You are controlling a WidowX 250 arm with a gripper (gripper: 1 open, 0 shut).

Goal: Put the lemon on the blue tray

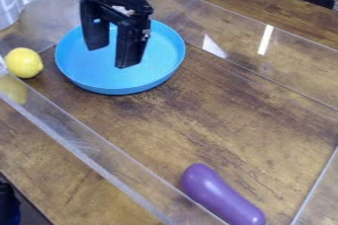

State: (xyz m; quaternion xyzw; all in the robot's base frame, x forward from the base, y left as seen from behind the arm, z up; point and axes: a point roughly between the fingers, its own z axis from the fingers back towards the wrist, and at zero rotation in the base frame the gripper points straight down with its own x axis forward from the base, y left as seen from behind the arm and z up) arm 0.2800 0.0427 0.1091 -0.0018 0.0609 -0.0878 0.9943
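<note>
The lemon (23,62) is a small bright yellow fruit resting at the far left of the wooden table. To its right lies the blue tray (164,68), a large round shallow dish with a raised rim. My gripper (111,41) hangs over the tray's left half, black fingers (95,30) spread apart and pointing down, open with nothing between them. A stretch of table separates the gripper from the lemon.
A purple eggplant-shaped thing (220,195) lies near the front right. Clear plastic walls (79,140) fence the wooden table surface along the front left and the far side.
</note>
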